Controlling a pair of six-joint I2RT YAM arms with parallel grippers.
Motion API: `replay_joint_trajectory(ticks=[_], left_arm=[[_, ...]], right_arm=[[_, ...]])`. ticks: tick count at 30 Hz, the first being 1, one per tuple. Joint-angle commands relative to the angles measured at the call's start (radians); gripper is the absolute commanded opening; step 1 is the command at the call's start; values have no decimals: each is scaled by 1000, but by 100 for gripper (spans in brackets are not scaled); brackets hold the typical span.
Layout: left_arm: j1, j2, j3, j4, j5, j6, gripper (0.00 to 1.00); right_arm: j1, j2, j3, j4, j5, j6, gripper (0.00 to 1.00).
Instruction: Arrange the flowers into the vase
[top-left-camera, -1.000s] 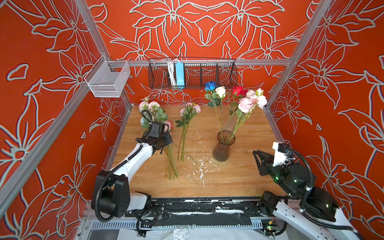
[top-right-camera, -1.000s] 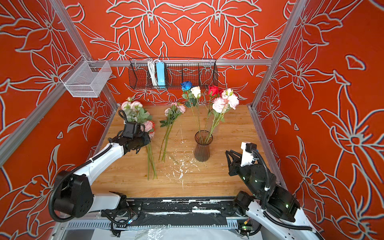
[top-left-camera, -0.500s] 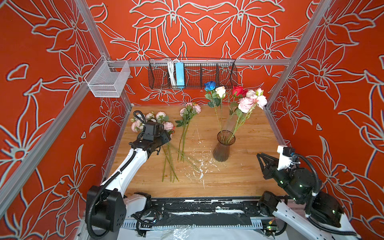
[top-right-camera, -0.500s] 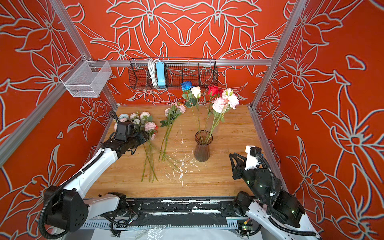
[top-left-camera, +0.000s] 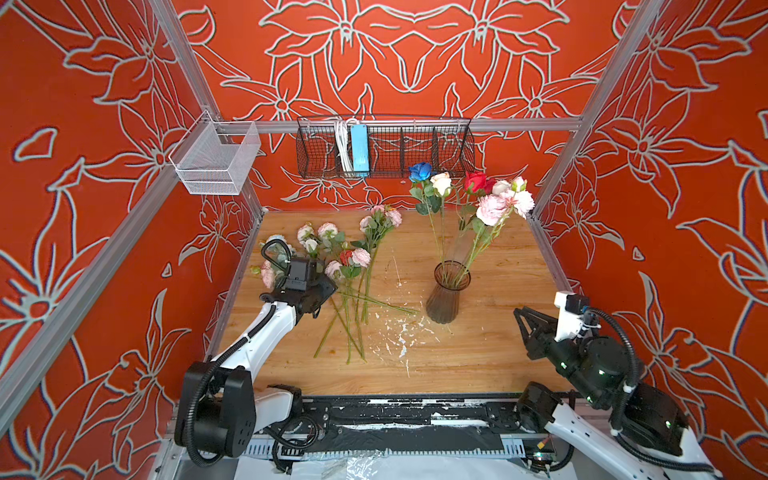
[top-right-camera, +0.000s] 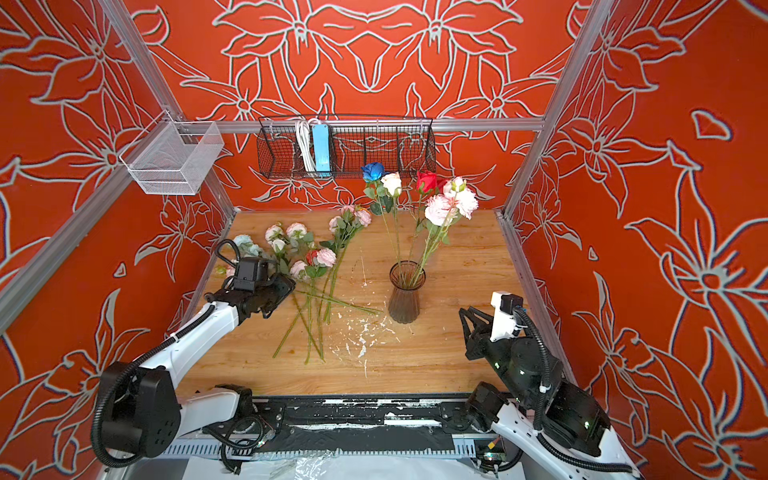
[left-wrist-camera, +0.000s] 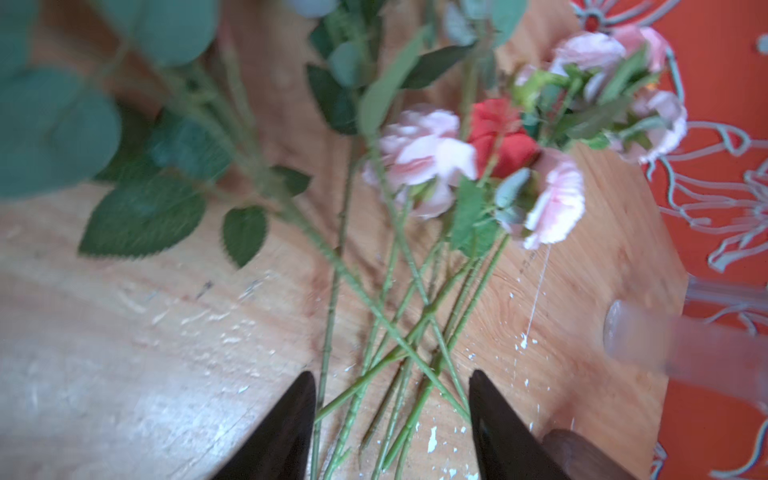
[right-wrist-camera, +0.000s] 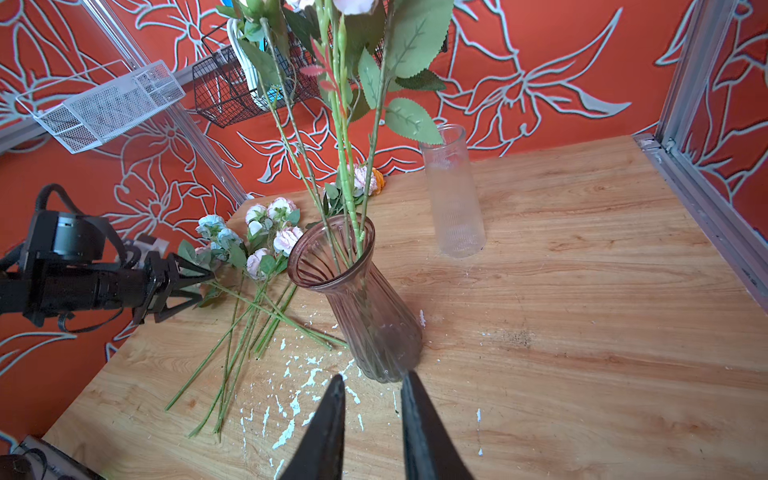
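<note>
The tinted fluted glass vase (top-left-camera: 446, 295) (top-right-camera: 405, 297) (right-wrist-camera: 365, 307) stands mid-table and holds several upright flowers (top-left-camera: 490, 203), blue, white, red and pink. More flowers (top-left-camera: 353, 266) (top-right-camera: 316, 262) (left-wrist-camera: 428, 153), pink, red and pale blue, lie on the wood to its left with their stems crossing. My left gripper (top-left-camera: 326, 293) (left-wrist-camera: 392, 376) (right-wrist-camera: 203, 286) hovers open just over those stems, holding none of them. My right gripper (top-left-camera: 519, 318) (top-right-camera: 463, 316) (right-wrist-camera: 372, 376) hangs near the front right, pointed at the vase's base, its jaws slightly apart and empty.
A clear ribbed glass cylinder (right-wrist-camera: 453, 195) stands behind the vase. On the back wall hang a black wire basket (top-left-camera: 384, 145) and, at the left corner, a white mesh basket (top-left-camera: 216, 160). White paint flecks (top-left-camera: 399, 336) dot the table front of the vase.
My left gripper has opened and let go of the bunch, which now lies fanned out on the table. The right arm has barely moved at the front right.
</note>
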Motion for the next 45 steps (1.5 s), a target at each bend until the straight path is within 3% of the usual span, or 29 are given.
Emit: replay_joint_trajectory(ticks=[1, 9, 13, 16, 26, 41, 45], left_arm=[[3, -37, -72, 138, 15, -157, 59], [67, 77, -143, 379, 5, -246, 56], [118, 198, -128, 473, 74, -244, 43], [141, 251, -114, 493, 100, -250, 35], [176, 262, -72, 499, 103, -213, 27], [187, 336, -67, 498, 137, -177, 28], [188, 349, -55, 495, 131, -167, 21]], right_arm=[[4, -11, 3, -11, 13, 22, 27], [4, -19, -5, -13, 5, 28, 27], [5, -33, -7, -26, 9, 35, 27], [4, -45, -2, -42, 18, 36, 27], [4, -65, 8, -64, 33, 35, 26], [5, -63, 15, -67, 33, 38, 26], [4, -56, 18, -61, 36, 35, 26]])
